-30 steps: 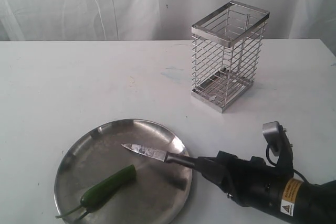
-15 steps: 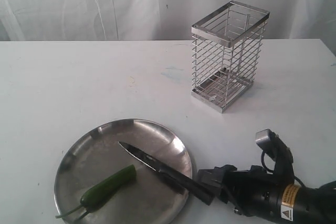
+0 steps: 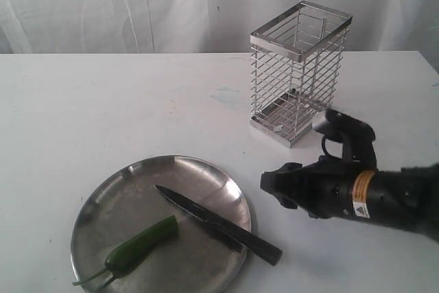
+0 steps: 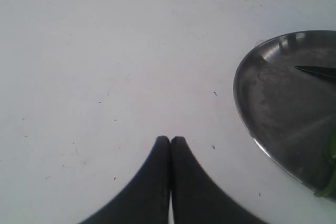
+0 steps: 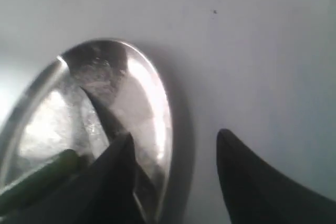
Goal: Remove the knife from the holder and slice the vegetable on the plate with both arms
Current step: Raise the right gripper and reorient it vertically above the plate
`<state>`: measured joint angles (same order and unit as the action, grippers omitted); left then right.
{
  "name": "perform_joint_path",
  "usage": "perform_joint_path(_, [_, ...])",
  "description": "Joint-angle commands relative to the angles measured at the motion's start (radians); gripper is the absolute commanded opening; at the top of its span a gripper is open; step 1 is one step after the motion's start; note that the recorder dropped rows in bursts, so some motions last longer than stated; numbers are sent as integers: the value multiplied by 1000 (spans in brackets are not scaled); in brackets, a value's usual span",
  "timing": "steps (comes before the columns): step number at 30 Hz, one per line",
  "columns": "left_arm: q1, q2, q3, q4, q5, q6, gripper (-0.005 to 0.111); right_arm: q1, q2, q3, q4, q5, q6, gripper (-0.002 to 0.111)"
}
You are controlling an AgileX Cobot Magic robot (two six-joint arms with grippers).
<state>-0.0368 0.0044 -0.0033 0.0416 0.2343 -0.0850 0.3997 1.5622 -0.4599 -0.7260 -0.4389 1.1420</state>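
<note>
Chili pepper [image 3: 140, 243] lies in the near-left part of the steel plate [image 3: 130, 193], with no slices visible. The left gripper [image 4: 170, 140], jaws pressed together and empty, hangs over bare table [image 3: 82, 101] beside that plate. The knife [image 3: 216, 223] rests aslant, blade in the plate and handle over the rim, probably so it can be grasped afresh. The right gripper [image 3: 271, 184] hovers near the handle, jaws apart and holding nothing. Behind stands the wire holder [image 3: 298, 73], empty.

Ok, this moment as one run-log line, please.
knife: blade on plate, handle over rim, unheld | chili: on plate | right fingers: open, clear of knife | left fingers: shut, over table
</note>
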Motion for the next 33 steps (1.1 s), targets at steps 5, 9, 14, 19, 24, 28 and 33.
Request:
perform_joint_path(5, [-5,-4,3,-10,-3,3,0,-5,-49,-281,-1018,29,956,39])
perform_joint_path(9, [-5,-4,3,-10,-3,3,0,-22,5,-383,-1018,-34,943,38])
perform_joint_path(14, [-5,-4,3,-10,-3,3,0,-22,-18,-378,-1018,-38,694,2])
perform_joint_path(19, [-5,-4,3,-10,-3,3,0,-22,-121,-316,-1018,5,250,0])
perform_joint_path(24, [-5,-4,3,-10,-3,3,0,-22,-281,-153,-946,878,-43,0])
perform_joint_path(28, [-5,-4,3,-10,-3,3,0,-22,-309,-176,-608,1000,-215,0])
perform_joint_path(33, [-5,-4,3,-10,-3,3,0,-24,-191,-349,324,1143,-1026,0])
